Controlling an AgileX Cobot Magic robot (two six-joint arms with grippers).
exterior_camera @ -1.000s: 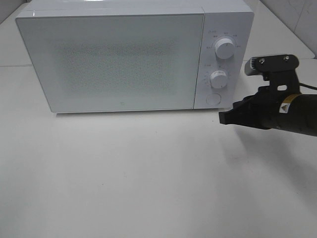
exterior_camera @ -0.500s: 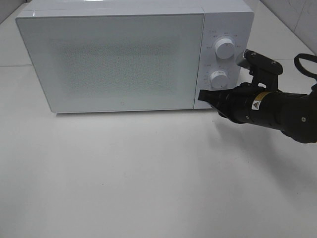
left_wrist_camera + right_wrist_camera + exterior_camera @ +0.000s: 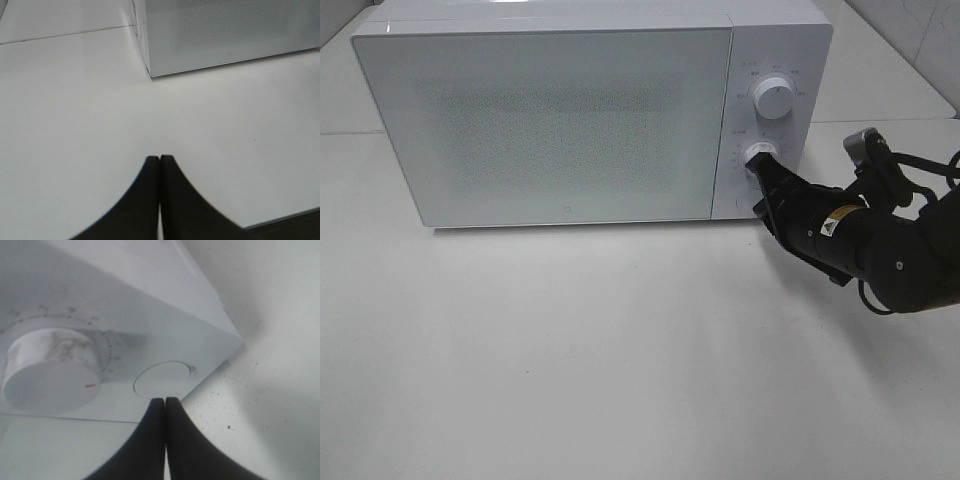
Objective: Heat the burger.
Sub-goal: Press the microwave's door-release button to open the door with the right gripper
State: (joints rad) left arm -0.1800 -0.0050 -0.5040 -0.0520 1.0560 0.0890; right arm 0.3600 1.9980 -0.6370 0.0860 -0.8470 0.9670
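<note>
The right arm is entering the exterior high view from the 3 o'clock edge and is reaching toward 10 o'clock, its dark forearm lying low over the white table point(image 3: 620, 350). The wrist is sitting slightly rolled, with the camera bracket showing at the 1 o'clock side of the arm.

The right gripper point(image 3: 760, 170) is resting at the control panel of the white microwave point(image 3: 560, 110), directly at the 6 o'clock edge of the lower knob point(image 3: 761, 153). The upper knob point(image 3: 775, 98) is standing clear above it at 12 o'clock. Its 2 fingers point(image 3: 150, 440) are lying pressed together with no gap between them and are gripping nothing.

In the right wrist view, the right gripper point(image 3: 165, 401) is pointing at the rim of the round button point(image 3: 162, 380), and the lower knob point(image 3: 50, 372) is sitting beside it. Contact with the button cannot be confirmed.

The left gripper point(image 3: 160, 159) is hovering over bare table near the microwave's front corner point(image 3: 150, 74). Its 2 fingers point(image 3: 145, 200) are also lying pressed together, empty.

The microwave door is sitting closed. The burger is showing in none of the 3 views, so its location cannot be told.
</note>
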